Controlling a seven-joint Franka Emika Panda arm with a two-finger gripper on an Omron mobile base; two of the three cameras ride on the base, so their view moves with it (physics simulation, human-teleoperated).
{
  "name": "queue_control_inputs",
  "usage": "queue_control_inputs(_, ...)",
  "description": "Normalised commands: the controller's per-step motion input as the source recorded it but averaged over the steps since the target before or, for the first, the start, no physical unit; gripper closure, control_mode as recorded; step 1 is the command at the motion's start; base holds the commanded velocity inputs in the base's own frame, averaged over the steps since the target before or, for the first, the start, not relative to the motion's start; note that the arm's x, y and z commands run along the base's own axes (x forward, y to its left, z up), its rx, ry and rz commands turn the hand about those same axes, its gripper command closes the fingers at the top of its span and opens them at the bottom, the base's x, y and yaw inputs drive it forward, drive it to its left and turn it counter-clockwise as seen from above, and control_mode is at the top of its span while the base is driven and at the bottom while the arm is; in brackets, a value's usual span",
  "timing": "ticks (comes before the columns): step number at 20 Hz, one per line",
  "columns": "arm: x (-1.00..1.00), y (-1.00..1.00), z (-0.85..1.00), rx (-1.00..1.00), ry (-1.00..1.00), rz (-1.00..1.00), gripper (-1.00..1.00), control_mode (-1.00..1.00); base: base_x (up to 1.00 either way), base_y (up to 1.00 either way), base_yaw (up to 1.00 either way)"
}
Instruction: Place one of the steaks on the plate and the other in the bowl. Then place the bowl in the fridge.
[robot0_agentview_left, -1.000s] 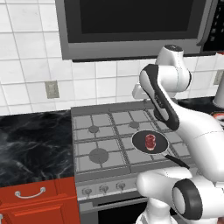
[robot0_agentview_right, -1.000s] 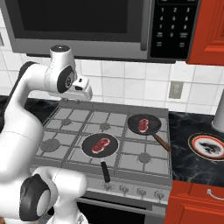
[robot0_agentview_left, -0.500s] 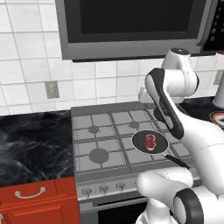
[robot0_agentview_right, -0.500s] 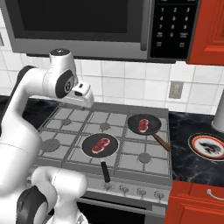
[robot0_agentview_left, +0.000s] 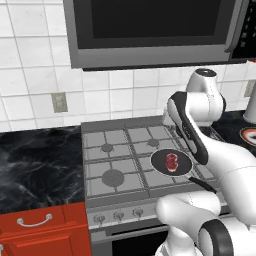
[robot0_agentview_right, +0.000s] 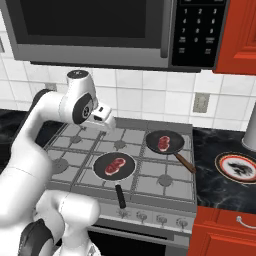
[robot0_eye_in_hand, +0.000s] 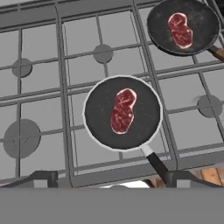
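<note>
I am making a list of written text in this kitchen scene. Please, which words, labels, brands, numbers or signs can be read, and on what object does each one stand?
No text can be read anywhere.
Microwave keypad: rows of pale marks on the black panel, too small and blurred to read.
Plate: a dark pattern in the middle, no letters I can make out.
Stove knobs: no legible markings.

You get flat, even rendered light, bright throughout; no hard shadows. Soft sheen on the arm's white shells (robot0_agentview_left: 235, 170) and the black counter (robot0_agentview_left: 35, 160). Hand view slightly soft, steak (robot0_eye_in_hand: 123, 110) marbling blurred; no glare
</note>
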Motion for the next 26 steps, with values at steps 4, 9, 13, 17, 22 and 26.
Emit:
queue_control_inputs(4, 0.17, -0.52, -0.58, -0.02, 0.03, -0.03, -1.0, -1.0, 0.0, 0.0, 0.0)
queue_control_inputs(9, 0.24, -0.38, -0.61, -0.05, 0.08, -0.01, -1.0, -1.0, 0.0, 0.0, 0.0)
queue_control_inputs(13, 0.23, -0.09, -0.46, 0.0, 0.11, 0.0, -1.0, -1.0, 0.0, 0.0, 0.0)
queue_control_inputs(17, 0.28, 0.02, -0.29, 0.01, 0.03, 0.01, -1.0, -1.0, 0.0, 0.0, 0.0)
queue_control_inputs(22, 0.24, 0.1, -0.38, 0.0, 0.07, 0.01, -1.0, -1.0, 0.0, 0.0, 0.0)
queue_control_inputs(26, 0.06, 0.38, -0.41, 0.01, 0.06, 0.0, -1.0, -1.0, 0.0, 0.0, 0.0)
